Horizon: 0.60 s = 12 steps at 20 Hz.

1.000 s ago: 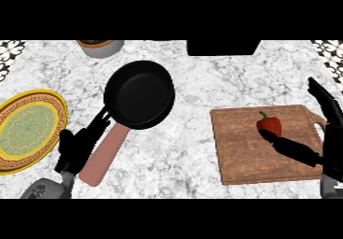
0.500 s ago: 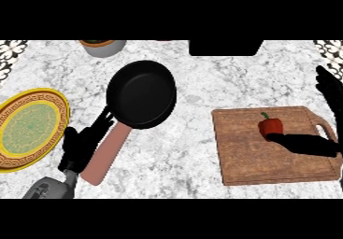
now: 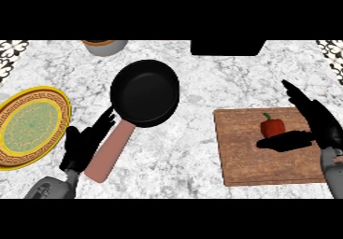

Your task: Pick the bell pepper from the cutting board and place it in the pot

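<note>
On the cutting board (image 3: pixel 270 161), near its far edge: red bell pepper (image 3: pixel 272 127), upright, green stem on top, glossy, small against the board. Unmoved over the last second. Closed in meanwhile: right hand (image 3: pixel 318 122), from the board's right side, fingers spread, thumb (image 3: pixel 288 140) reaching under the pepper's near side, just beside it, contact unclear. Grasp judged imminent, not yet made. Sat well left on the marble counter (image 3: pixel 201 84): black pan (image 3: pixel 145 92), pink handle. Rested beside that handle: left hand (image 3: pixel 82 144), fingers relaxed. Further left, yellow-rimmed plate (image 3: pixel 25 126).
</note>
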Available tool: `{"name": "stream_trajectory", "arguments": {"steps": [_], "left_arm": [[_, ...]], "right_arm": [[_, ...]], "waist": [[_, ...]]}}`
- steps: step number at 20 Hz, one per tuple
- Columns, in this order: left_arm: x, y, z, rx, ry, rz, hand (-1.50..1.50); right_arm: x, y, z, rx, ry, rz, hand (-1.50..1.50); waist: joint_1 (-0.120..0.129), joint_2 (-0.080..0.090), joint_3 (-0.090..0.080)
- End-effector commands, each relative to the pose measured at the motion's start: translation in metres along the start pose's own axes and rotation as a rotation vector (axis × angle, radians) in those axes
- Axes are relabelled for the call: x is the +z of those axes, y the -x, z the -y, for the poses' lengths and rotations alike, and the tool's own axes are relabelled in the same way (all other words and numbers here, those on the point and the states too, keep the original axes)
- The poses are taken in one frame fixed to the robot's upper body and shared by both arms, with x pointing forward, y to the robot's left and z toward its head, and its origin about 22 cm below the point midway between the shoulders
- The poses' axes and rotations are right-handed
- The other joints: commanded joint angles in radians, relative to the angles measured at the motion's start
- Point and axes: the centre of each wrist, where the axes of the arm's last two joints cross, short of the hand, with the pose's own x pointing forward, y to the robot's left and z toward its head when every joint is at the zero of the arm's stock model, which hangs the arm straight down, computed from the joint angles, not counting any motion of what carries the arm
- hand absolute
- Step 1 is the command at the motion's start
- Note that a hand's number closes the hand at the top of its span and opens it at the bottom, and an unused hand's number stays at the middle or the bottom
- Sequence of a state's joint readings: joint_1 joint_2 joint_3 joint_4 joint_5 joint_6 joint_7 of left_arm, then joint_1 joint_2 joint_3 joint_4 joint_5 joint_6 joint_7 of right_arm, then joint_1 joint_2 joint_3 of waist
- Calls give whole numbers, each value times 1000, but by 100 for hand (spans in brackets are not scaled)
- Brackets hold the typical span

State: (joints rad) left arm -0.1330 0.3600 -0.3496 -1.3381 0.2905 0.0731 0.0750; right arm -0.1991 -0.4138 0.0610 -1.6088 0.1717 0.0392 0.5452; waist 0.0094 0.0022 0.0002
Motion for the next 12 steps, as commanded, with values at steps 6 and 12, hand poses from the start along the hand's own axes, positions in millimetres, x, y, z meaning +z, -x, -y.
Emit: {"name": "stream_trajectory", "arguments": {"steps": [6, 12], "left_arm": [[-6, -4, -4, -18, -8, -20, 0], [-10, -3, 0, -1, -14, -1, 0]], "right_arm": [[-16, 34, 3, 45, -8, -30, -150], [-9, 85, 26, 8, 33, 10, -150]], "waist": [[-10, -2, 0], [-12, -2, 0]]}}
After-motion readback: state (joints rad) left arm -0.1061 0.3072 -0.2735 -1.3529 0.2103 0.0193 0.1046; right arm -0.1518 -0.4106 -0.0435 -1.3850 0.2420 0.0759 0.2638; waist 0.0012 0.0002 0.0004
